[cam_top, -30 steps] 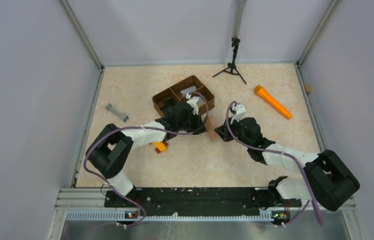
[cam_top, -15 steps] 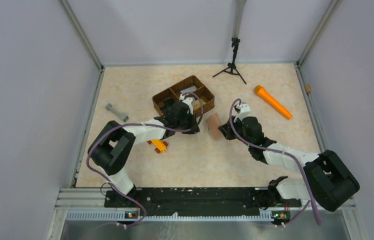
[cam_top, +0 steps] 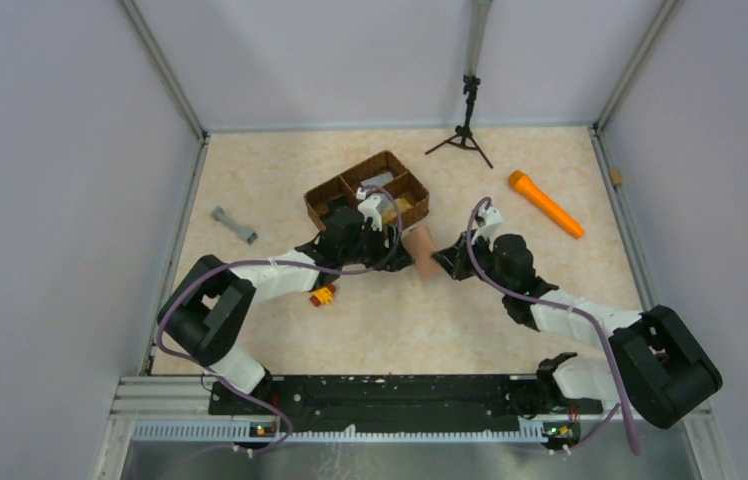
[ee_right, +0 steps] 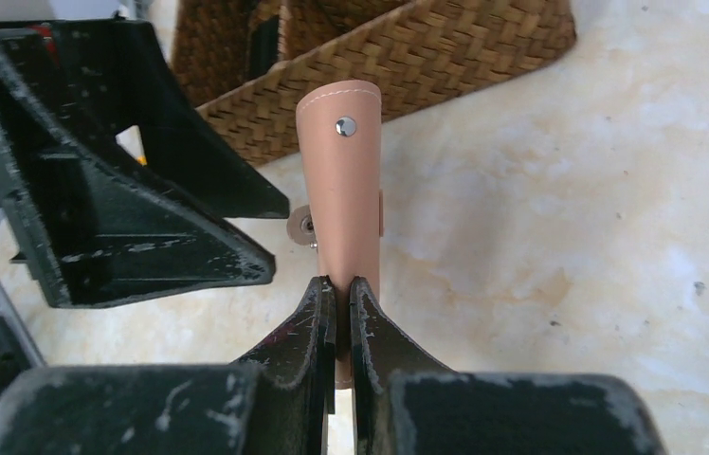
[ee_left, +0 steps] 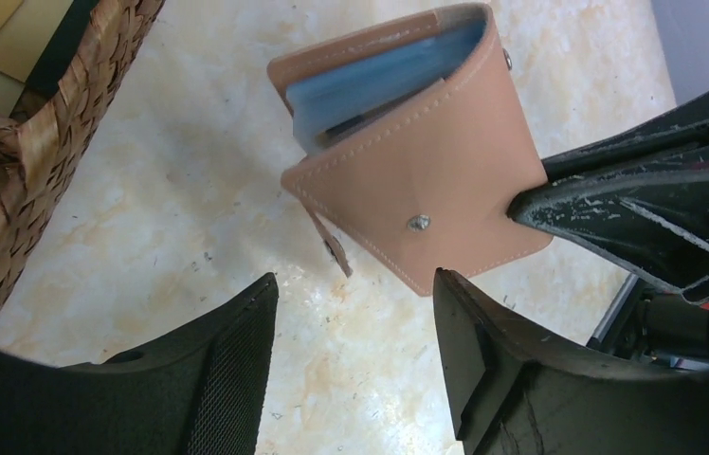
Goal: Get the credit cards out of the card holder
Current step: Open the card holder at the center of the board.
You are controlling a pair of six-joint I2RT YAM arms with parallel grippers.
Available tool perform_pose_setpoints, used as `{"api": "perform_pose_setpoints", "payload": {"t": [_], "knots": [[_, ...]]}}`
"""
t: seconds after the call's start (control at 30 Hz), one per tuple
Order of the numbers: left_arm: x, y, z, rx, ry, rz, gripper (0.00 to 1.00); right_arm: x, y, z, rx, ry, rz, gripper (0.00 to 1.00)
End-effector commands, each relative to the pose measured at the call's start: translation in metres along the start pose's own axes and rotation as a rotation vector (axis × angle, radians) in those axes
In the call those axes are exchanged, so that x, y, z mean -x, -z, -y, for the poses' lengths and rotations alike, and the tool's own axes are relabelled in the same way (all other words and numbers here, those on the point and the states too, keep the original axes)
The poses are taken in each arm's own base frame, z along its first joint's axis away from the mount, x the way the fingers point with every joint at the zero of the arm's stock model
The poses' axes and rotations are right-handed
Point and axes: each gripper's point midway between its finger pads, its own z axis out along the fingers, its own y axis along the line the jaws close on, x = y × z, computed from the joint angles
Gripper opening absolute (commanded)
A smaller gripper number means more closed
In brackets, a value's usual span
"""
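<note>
The tan card holder [cam_top: 426,252] hangs just above the table, and my right gripper [ee_right: 339,286] is shut on its lower edge. It is half open toward the left wrist view, where the card holder [ee_left: 427,180] shows a pale blue inside [ee_left: 370,85]. I cannot make out single credit cards in there. My left gripper [ee_left: 355,284] is open and empty, just short of the holder's near corner. From above, the left gripper [cam_top: 398,250] sits directly left of the holder and the right gripper [cam_top: 450,262] directly right of it.
A brown woven basket [cam_top: 322,205] stands just behind the left gripper, with flat pale pieces in its compartments. An orange tube [cam_top: 545,203], a small tripod [cam_top: 466,132], a grey dumbbell-shaped piece [cam_top: 234,224] and a small orange toy [cam_top: 323,294] lie around.
The left gripper went from shut to open and came back beside the holder after drawing back to the left. The right gripper kept the holder in about the same place.
</note>
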Motion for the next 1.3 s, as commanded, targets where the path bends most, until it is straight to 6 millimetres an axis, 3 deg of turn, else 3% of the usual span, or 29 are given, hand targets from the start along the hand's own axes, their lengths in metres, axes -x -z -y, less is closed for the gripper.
{"api": "perform_pose_setpoints", "payload": {"t": [0.0,0.27,0.73,0.93,0.97,1.07,1.1,1.17,1.27], "knots": [[0.019,0.000,0.010,-0.054,0.012,0.048,0.63,0.032,0.006,-0.034,0.160,0.032,0.118,0.00],[0.020,0.000,-0.010,-0.010,0.074,0.037,0.47,0.034,0.009,-0.037,0.176,0.036,0.133,0.00],[0.020,0.000,-0.005,-0.048,0.070,0.021,0.34,0.034,0.012,-0.046,0.227,0.037,0.133,0.00],[0.018,0.000,0.000,-0.080,0.070,0.012,0.01,0.033,0.008,-0.032,0.145,0.019,0.128,0.01],[0.019,0.000,-0.001,-0.075,0.070,0.013,0.00,0.032,0.006,-0.025,0.107,0.014,0.123,0.07],[0.019,0.002,0.000,-0.079,0.065,0.013,0.00,0.028,0.003,-0.004,-0.004,-0.003,0.102,0.48],[0.019,0.003,0.002,-0.084,0.064,0.013,0.00,0.025,0.001,0.001,-0.025,-0.007,0.090,0.56],[0.019,0.005,0.005,-0.099,0.060,0.010,0.00,0.022,-0.002,0.011,-0.081,-0.013,0.068,0.65],[0.019,0.009,0.016,-0.147,0.056,0.000,0.00,0.019,-0.005,0.019,-0.124,-0.008,0.045,0.69]]}}
